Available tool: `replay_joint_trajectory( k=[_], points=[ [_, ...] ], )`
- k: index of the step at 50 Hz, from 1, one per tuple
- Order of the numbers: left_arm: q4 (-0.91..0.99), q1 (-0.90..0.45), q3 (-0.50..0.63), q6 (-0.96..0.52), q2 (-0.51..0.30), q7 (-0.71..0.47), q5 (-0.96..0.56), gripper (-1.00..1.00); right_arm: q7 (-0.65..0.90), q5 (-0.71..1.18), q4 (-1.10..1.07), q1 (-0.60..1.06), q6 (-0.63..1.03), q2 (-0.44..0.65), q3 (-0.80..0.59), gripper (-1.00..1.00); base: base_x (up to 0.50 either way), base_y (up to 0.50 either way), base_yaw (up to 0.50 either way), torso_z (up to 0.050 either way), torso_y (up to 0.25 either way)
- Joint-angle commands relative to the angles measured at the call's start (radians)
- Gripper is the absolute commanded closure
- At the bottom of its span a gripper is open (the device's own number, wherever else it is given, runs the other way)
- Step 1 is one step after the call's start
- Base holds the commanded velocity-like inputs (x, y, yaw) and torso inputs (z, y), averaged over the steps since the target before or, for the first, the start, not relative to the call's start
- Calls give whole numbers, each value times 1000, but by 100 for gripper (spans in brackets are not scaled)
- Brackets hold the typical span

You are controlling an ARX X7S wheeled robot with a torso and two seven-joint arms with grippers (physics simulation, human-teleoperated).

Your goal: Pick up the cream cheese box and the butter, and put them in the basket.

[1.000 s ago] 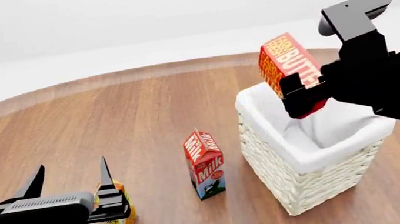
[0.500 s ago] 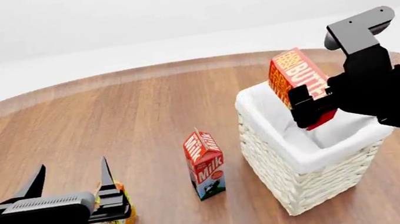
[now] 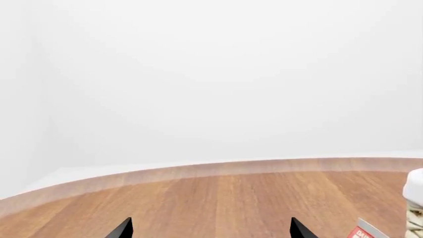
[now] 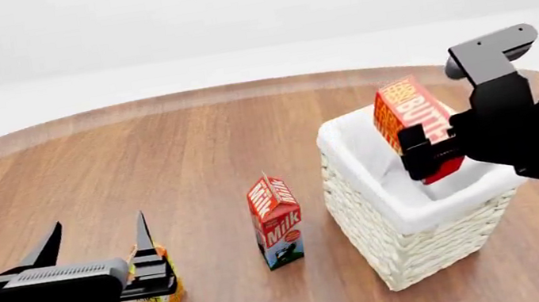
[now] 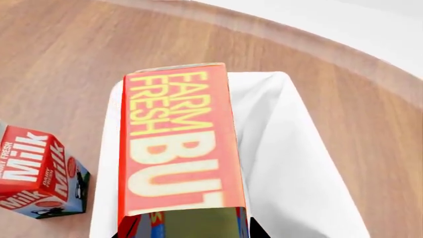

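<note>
Right gripper (image 4: 425,153) jaws clamp butter (image 4: 414,123) upright over basket (image 4: 412,246); left gripper (image 4: 96,239) jaws spread, empty, beside juice carton (image 4: 160,295).

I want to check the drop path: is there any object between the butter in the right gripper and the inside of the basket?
Nothing visible blocks it. The right gripper holds the butter directly over the open basket, with only its white liner below. The milk carton stands outside, to the side.
</note>
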Motion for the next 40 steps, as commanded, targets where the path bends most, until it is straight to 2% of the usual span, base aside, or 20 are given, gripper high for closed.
replay_joint_trajectory(
  k=[1,40],
  points=[
    [-1,1,3,3,-1,-2,2,-100,-31,-60,11,0,-22,0,1,100,0,0,0,0,0],
    [-3,-1,8,6,-5,-5,-1,-100,-90,-127,93,-20,-76,-37,-48,100,0,0,0,1,1]
  ],
)
